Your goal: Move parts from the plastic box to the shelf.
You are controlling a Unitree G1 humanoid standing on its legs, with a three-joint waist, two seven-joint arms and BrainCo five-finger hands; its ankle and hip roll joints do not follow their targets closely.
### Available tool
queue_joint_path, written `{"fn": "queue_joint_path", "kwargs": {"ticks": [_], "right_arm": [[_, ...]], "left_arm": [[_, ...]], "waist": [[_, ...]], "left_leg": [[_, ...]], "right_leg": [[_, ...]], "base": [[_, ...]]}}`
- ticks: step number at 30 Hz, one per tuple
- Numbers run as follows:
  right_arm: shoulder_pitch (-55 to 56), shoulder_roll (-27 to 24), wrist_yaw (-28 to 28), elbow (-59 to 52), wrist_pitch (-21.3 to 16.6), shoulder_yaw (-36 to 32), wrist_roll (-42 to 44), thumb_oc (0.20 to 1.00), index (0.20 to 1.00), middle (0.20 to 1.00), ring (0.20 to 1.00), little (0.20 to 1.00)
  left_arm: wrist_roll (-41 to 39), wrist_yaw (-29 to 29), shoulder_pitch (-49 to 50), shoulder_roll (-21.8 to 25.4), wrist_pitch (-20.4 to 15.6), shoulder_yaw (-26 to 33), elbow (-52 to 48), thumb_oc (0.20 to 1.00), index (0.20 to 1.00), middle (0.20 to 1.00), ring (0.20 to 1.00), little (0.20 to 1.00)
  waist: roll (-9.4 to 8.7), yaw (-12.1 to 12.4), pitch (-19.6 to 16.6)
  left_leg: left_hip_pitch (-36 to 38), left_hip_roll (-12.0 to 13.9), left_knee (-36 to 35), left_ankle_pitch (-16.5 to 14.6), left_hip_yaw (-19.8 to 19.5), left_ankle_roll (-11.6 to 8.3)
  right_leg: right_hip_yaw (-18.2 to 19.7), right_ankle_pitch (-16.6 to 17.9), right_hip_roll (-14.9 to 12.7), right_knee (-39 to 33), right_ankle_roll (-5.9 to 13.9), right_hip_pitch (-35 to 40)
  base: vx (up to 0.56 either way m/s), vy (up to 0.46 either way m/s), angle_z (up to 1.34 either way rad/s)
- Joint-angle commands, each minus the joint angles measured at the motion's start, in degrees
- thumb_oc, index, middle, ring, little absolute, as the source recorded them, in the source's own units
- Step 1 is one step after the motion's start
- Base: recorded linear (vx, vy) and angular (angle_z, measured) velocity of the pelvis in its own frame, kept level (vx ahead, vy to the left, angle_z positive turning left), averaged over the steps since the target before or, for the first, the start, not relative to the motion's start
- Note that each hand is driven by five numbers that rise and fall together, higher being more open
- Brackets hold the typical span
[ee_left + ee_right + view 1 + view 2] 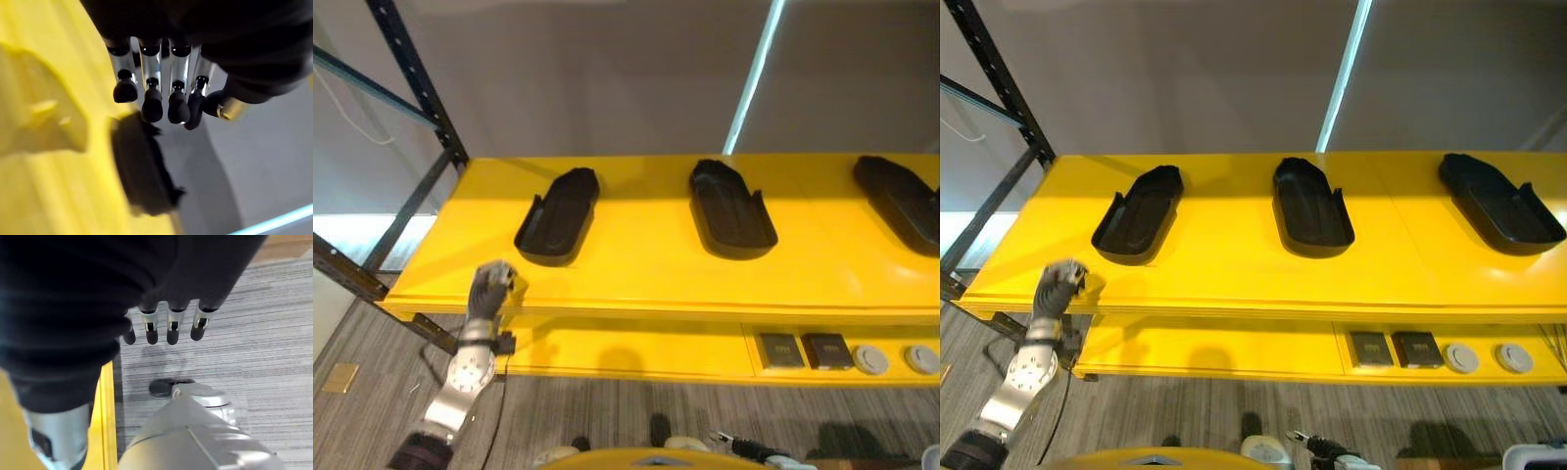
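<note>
Fingers (152, 100) of left hand (491, 286) curled nearly shut, holding nothing, raised at the front left edge of the yellow shelf (646, 274). Right hand (161, 328) hanging above grey carpet (274, 318), fingers loose and empty. Three black moulded parts on the shelf top: left part (558, 215) just beyond the left hand, middle part (730, 208) at centre, right part (1500, 204) well apart to the right.
</note>
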Motion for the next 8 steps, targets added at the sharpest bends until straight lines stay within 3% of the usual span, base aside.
{"fn": "queue_joint_path", "kwargs": {"ticks": [1, 3, 5, 7, 8], "right_arm": [[-3.48, 0.62, -0.45, 4.03, 0.62, 0.92, 3.21, 1.000, 1.000, 1.000, 1.000, 1.000], [-4.63, 1.02, 1.15, 6.61, 2.19, 0.66, -0.13, 1.000, 1.000, 1.000, 1.000, 1.000], [-4.52, 0.97, 1.68, 6.97, 3.00, 0.71, -0.32, 1.000, 1.000, 1.000, 1.000, 1.000], [-4.49, 1.10, 0.99, 7.21, 3.76, 0.88, 0.13, 1.000, 1.000, 1.000, 1.000, 1.000], [-4.36, 0.99, 0.68, 7.12, 4.43, 0.93, -0.86, 1.000, 1.000, 1.000, 1.000, 1.000]], "left_arm": [[3.01, -1.23, 1.09, 0.07, -1.25, -2.32, 7.89, 1.000, 1.000, 1.000, 1.000, 1.000], [-2.18, -0.78, 3.30, -6.17, -2.32, -1.14, 25.73, 1.000, 1.000, 1.000, 1.000, 1.000], [-5.41, -2.76, 3.27, -7.63, -0.58, 1.14, 31.57, 1.000, 1.000, 1.000, 1.000, 1.000], [-8.84, -9.20, 2.68, -8.76, 0.48, 3.28, 37.73, 1.000, 1.000, 1.000, 1.000, 1.000], [-9.76, -15.13, 2.33, -9.58, 5.24, 4.45, 41.02, 1.000, 1.000, 1.000, 1.000, 1.000]], "waist": [[-1.82, 1.05, 2.97], [-2.19, 1.69, 2.46], [-2.35, 1.56, 2.06], [-2.67, 1.32, 1.75], [-2.85, 1.12, 1.45]], "left_leg": [[-0.62, -1.84, 0.51, -3.25, 1.15, 0.92], [-0.20, -2.06, 0.79, -3.68, 0.71, 1.09], [-0.22, -2.05, 0.87, -3.66, 0.85, 1.10], [-0.38, -2.07, 0.98, -3.47, 1.27, 1.13], [-0.53, -2.01, 1.04, -3.46, 1.67, 1.19]], "right_leg": [[-2.44, -6.87, -0.14, 0.41, 0.87, 5.23], [-2.45, -6.77, -0.28, 0.38, 1.17, 5.45], [-2.38, -6.74, -0.41, 0.33, 1.35, 5.39], [-2.42, -6.38, -0.40, 0.25, 1.48, 5.16], [-2.38, -6.29, -0.37, 0.25, 1.56, 4.90]], "base": [[-0.11, 0.014, 0.21], [-0.14, 0.051, 0.11], [-0.08, 0.048, 0.09], [-0.07, 0.038, 0.07], [-0.09, 0.041, -0.02]]}}
